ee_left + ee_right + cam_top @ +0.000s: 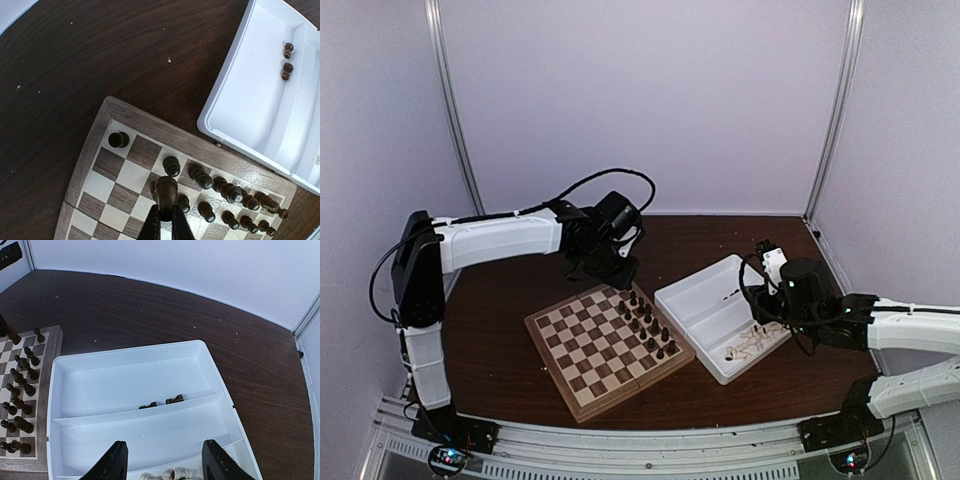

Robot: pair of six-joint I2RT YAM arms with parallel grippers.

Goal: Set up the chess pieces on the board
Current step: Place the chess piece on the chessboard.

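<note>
**Left gripper pinching a dark chessman over the board, right gripper hanging spread above the tray**

In the left wrist view, the left gripper (166, 216) is pressing its black fingers (151, 225) together on a dark brown turned wooden chessman (166, 189). It is holding the chessman upright at the bottom centre of the frame, over the square wooden chessboard (131, 176) with tan and brown checks. Whether the chessman's base is touching a square I cannot tell. Other dark chess pieces (227, 192) are standing in two rows running toward the lower right. A lone dark piece (118, 139) is sitting on the corner square at centre left. The white plastic three-compartment tray (250, 100) is lying just beside the board at upper right, and two small dark pieces (287, 50) are resting in it.

In the right wrist view, the right gripper (167, 462) is hanging above the tray with its fingers spread wide and nothing between them. Pale cream pieces (172, 474) are lying in the compartment at the bottom edge of that frame. The two small dark pieces are lying against the divider near the centre.
</note>
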